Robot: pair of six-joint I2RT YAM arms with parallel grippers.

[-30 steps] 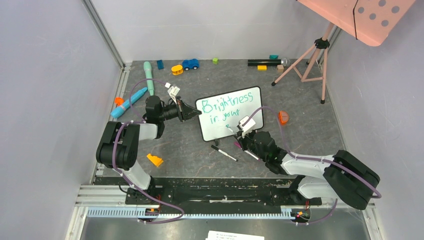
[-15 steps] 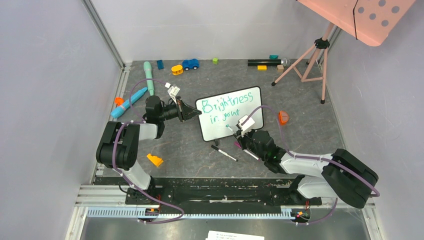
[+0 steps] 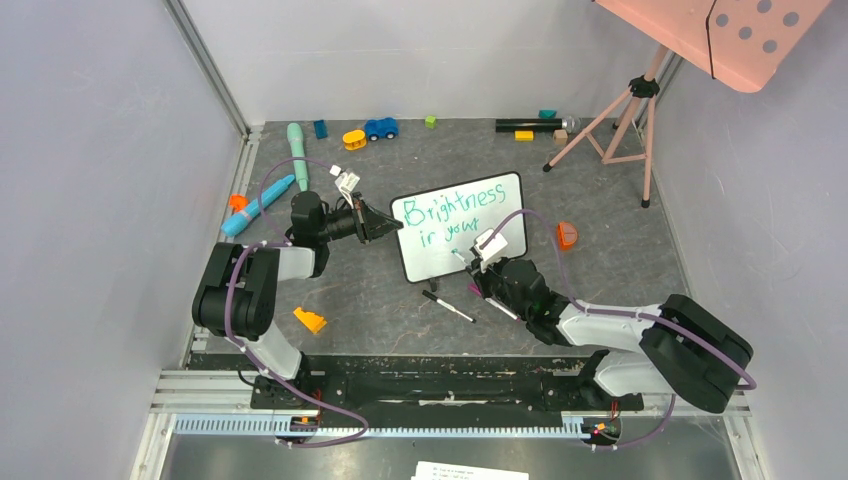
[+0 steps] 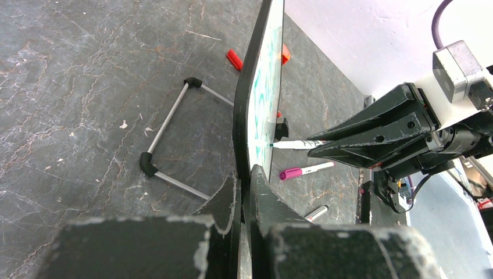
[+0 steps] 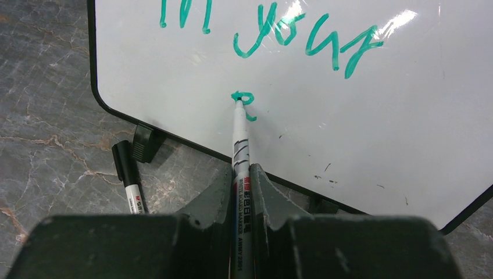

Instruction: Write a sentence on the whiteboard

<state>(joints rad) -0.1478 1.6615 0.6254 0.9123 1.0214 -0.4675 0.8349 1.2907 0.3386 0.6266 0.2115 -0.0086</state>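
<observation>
Your right jaws are clenched on a white-barrelled marker (image 5: 240, 157) at the bottom centre of the right wrist view. Its green tip touches the whiteboard (image 5: 378, 151) just under the second line of writing. Your left jaws are clamped on the thin black frame at the board's left edge as the overhead view shows it. That grip steadies the board while it stands tilted on its wire prop (image 4: 168, 145).

The board sits on the desk (image 3: 360, 290) in the middle of the overhead frame, between your two arms.

The sentence (image 3: 452, 220) is partly written. "Brightness" fills the top line and "in your" the second, both in teal-green. Under the marker tip a third line has only begun: one small looped stroke (image 5: 245, 103), too little to read as a letter. The phrase reads as unfinished, so I judge at least one more word is left, and the white space to the right of the tip looks ample for it.

Two loose pens lie nearby — a black-capped pen (image 5: 129, 180) just beside the board's lower-left foot, and a pink pen (image 4: 305, 170) in front of it.
</observation>
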